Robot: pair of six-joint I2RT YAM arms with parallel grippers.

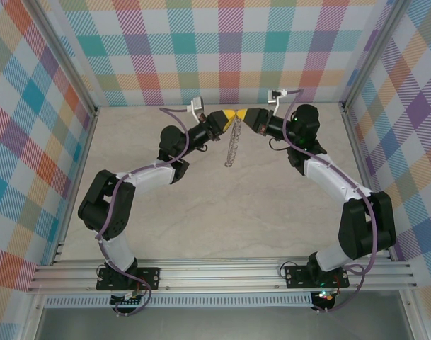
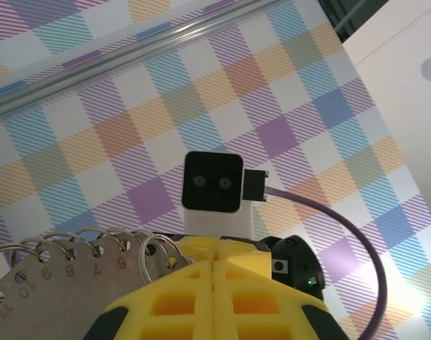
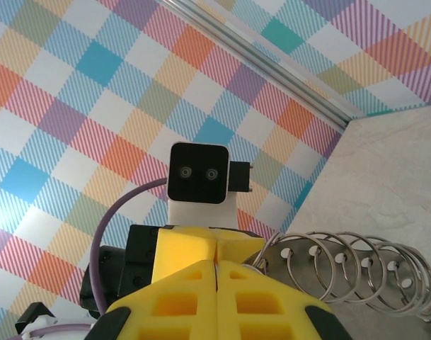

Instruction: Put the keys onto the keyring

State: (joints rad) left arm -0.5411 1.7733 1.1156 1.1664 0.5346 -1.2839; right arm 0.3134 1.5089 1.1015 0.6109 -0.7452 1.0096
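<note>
The keyring point(image 1: 232, 145), a grey numbered plate fringed with silvery wire loops, hangs above the table from the spot where both grippers meet tip to tip. My left gripper point(image 1: 230, 115) is shut; the keyring point(image 2: 56, 273) lies just left of its yellow fingers point(image 2: 173, 297), and nothing shows in their seam. My right gripper point(image 1: 245, 115) is shut too, and a wire loop of the keyring point(image 3: 357, 273) runs in at its fingertips point(image 3: 254, 273). The lilac key is hidden. Each wrist view faces the other gripper point(image 2: 222, 248) point(image 3: 201, 244).
The pale marble tabletop point(image 1: 222, 212) lies below the grippers. Plaid walls point(image 1: 222, 49) close the back and both sides, with metal rails point(image 1: 222, 273) along the near edge. A purple cable point(image 2: 342, 227) loops off the right arm's wrist.
</note>
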